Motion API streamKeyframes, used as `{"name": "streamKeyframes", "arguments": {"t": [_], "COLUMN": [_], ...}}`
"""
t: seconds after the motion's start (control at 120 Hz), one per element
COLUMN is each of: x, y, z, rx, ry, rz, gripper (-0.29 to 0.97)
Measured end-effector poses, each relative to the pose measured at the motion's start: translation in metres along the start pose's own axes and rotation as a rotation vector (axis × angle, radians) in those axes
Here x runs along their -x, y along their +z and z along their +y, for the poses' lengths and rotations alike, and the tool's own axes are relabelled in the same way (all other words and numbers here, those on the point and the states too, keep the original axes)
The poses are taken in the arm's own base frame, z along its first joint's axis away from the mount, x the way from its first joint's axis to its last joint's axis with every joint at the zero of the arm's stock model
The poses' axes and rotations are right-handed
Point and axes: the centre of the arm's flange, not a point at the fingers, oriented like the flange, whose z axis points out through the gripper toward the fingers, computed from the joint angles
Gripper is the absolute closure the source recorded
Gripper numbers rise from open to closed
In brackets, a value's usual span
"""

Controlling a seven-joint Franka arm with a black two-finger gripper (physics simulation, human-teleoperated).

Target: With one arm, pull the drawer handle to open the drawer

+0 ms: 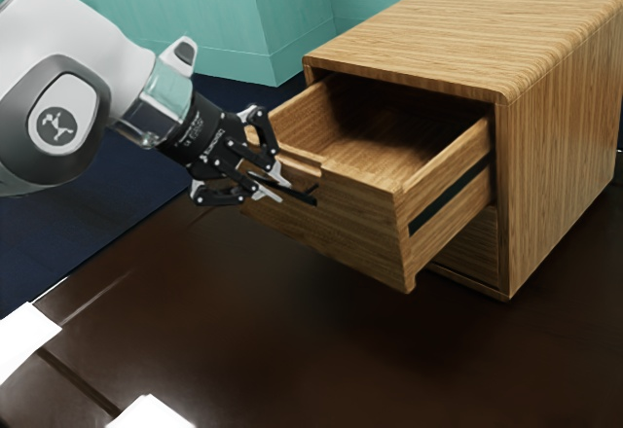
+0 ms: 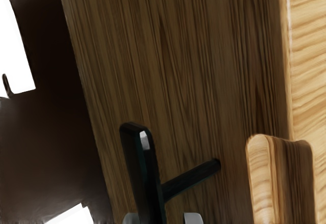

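Note:
A wooden cabinet (image 1: 555, 107) stands on the dark table at the exterior view's right. Its upper drawer (image 1: 380, 214) is pulled well out toward the arm and its inside is bare. A thin black handle (image 1: 300, 195) juts from the drawer front. My black gripper (image 1: 265, 181) comes in from the exterior view's left and is open around that handle. In the wrist view the handle bar (image 2: 145, 178) and its post (image 2: 193, 177) stand off the wood-grain drawer front (image 2: 193, 71) just ahead of my hand.
The dark brown tabletop (image 1: 292, 350) stretches out in front of the cabinet. White patches lie at its near corner (image 1: 19, 336) and front edge (image 1: 146, 413). A teal wall (image 1: 292, 10) rises behind the cabinet.

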Motion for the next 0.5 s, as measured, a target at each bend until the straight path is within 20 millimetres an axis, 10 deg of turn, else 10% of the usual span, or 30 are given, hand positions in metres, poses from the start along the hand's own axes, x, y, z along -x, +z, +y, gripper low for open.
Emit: {"name": "streamKeyframes", "arguments": {"t": [0.333,0.5], "x": [0.016,0.069], "y": [-0.035,-0.192], "z": [-0.013,-0.048], "rx": [0.039,0.171], "ry": [0.019,0.110], "rz": [-0.013,0.072], "gripper": [0.66,0.35]}}
